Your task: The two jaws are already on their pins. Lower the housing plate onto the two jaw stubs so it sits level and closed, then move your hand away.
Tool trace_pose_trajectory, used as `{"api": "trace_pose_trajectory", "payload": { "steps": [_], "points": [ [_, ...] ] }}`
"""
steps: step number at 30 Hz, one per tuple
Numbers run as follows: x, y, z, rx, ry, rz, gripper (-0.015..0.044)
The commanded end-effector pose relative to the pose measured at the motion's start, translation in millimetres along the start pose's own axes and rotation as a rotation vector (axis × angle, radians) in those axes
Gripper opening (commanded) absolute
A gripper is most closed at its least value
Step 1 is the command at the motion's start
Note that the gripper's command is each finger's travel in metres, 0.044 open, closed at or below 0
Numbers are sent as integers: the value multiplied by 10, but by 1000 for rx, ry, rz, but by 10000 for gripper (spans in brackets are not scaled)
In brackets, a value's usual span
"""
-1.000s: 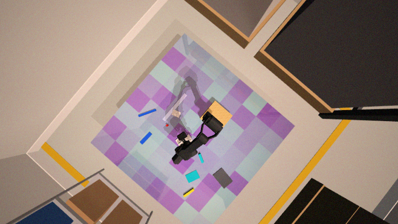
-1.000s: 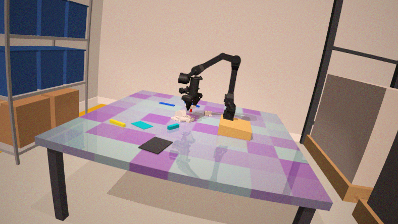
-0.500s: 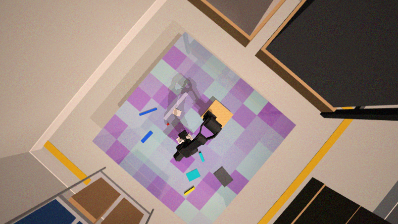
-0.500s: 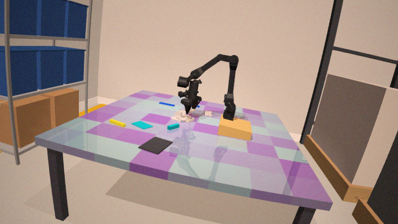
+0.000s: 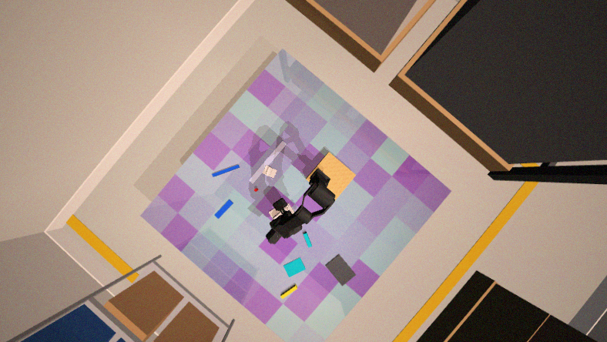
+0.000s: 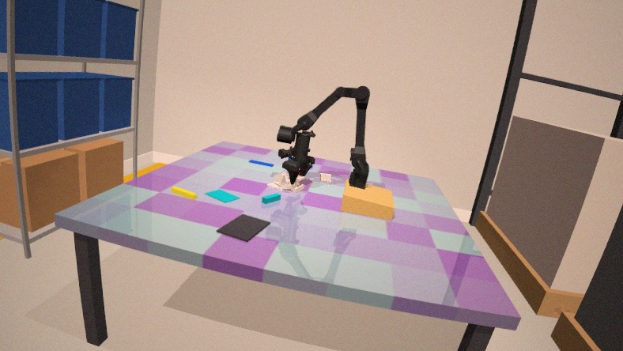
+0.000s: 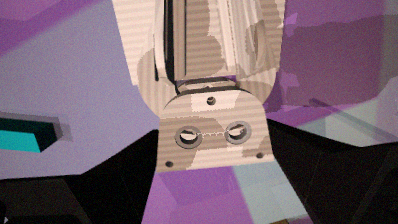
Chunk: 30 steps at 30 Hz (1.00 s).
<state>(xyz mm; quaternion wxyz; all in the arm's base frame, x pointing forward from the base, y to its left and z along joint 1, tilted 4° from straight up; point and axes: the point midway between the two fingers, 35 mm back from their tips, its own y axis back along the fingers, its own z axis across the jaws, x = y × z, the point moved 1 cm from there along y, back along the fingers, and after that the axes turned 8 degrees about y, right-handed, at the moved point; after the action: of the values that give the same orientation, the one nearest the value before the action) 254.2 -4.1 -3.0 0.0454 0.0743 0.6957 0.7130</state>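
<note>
The cream housing plate (image 7: 212, 117) has two ringed round holes and three small holes. My gripper (image 7: 210, 129) (image 6: 294, 180) is shut on it by its left and right edges, low over the table. Pale material shows inside both ringed holes in the wrist view. The cream assembly with the jaws (image 7: 200, 40) (image 6: 278, 184) lies just beyond the plate, which overlaps its near rounded end. The stubs are hidden under the plate. Whether the plate is fully seated, I cannot tell. In the top view the arm covers most of the assembly (image 5: 275, 212).
A small cream block (image 5: 269, 171) (image 6: 325, 176) and a small red piece (image 5: 255, 189) lie near the assembly. A cyan block (image 5: 307, 239) (image 6: 270, 198) (image 7: 19, 141) is close on the other side. Blue bars, a cyan plate (image 5: 294, 266), a yellow bar (image 5: 288, 291) and a dark plate (image 5: 340, 269) lie farther out.
</note>
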Motion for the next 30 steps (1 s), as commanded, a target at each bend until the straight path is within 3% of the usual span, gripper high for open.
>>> {"api": "trace_pose_trajectory", "payload": {
  "steps": [1, 30],
  "points": [
    [28, -78, 1, -2, -4, 8, 351],
    [35, -141, 1, -2, -4, 8, 351]
  ]
}}
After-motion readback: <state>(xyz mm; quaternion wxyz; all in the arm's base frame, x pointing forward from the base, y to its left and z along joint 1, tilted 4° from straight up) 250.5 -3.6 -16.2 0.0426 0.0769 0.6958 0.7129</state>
